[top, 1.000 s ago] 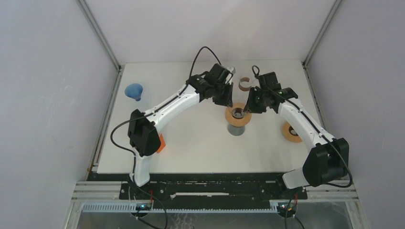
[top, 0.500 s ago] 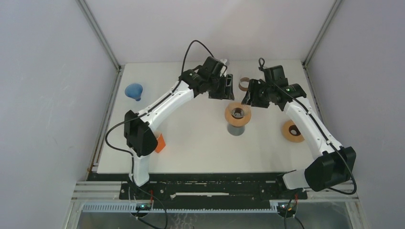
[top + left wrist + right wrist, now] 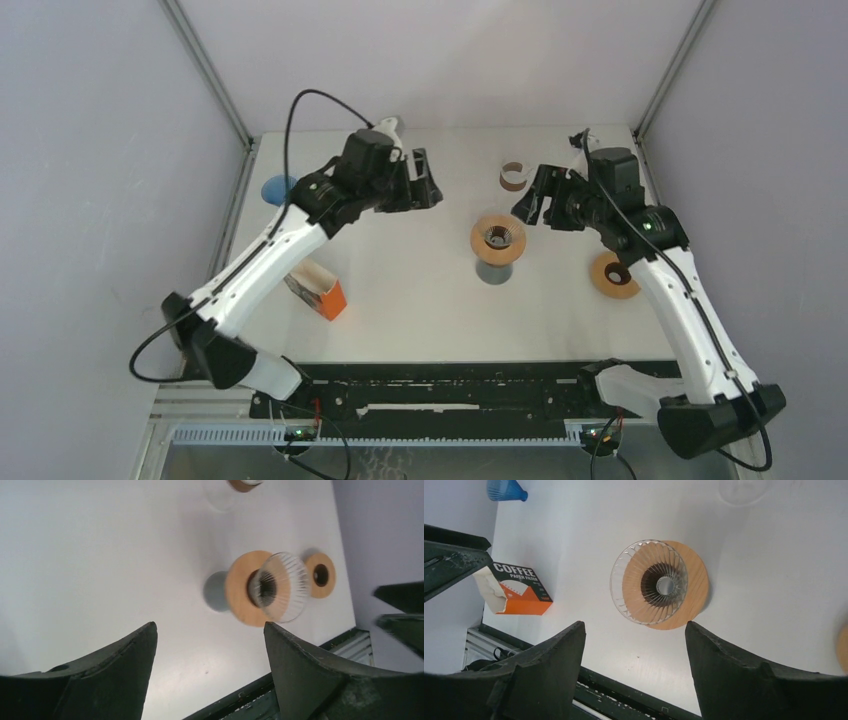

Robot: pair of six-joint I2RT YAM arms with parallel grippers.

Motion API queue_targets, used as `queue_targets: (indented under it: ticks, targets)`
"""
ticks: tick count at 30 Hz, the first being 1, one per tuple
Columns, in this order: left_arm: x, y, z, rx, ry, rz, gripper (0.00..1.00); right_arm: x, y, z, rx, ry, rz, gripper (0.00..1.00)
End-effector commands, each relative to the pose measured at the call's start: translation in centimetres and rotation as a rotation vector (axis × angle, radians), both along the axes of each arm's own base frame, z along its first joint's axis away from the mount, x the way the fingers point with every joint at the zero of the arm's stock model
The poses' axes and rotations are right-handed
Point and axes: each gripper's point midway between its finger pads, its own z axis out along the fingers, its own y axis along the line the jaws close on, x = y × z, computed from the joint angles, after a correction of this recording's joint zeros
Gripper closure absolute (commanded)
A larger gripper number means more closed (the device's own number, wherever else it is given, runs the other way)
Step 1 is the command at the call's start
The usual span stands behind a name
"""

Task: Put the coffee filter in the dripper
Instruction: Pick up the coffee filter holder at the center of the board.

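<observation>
The dripper (image 3: pixel 498 237), a ribbed glass cone in a round wooden collar, sits on a grey cup (image 3: pixel 495 271) mid-table. It shows empty in the left wrist view (image 3: pixel 280 586) and the right wrist view (image 3: pixel 649 582). No loose coffee filter shows; white paper fills the open end of the orange filter box (image 3: pixel 519 597) (image 3: pixel 316 291). My left gripper (image 3: pixel 430 184) (image 3: pixel 210 626) hovers open and empty, left of the dripper. My right gripper (image 3: pixel 531 198) (image 3: pixel 635 625) hovers open and empty, just right of it.
A blue funnel (image 3: pixel 276 188) lies at the far left, partly behind the left arm. A wooden ring (image 3: pixel 612 276) lies right of the dripper, under the right arm. A brown and white band (image 3: pixel 512 176) stands behind the dripper.
Both grippers were close over the dripper with jaws nearly shut. Both have opened and pulled away, the left arm swinging well to the left and the right arm rising to the right.
</observation>
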Motion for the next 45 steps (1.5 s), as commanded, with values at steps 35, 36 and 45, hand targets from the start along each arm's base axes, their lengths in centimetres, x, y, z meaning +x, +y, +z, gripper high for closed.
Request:
queue_targets:
  ticks: [35, 36, 45]
  targets:
    - [-3.1, 24.2, -15.4, 0.101, 0.209, 0.809, 0.33, -4.1, -4.8, -0.5, -0.134, -0.205, -0.045, 0.14]
    - [-3.0, 24.2, -15.8, 0.106, 0.214, 0.812, 0.34, -4.1, -4.8, -0.5, -0.134, -0.205, -0.045, 0.14]
    - [-2.3, 24.2, -16.9, 0.150, 0.252, 0.789, 0.52, -4.2, -5.2, -0.8, -0.140, -0.208, -0.057, 0.14]
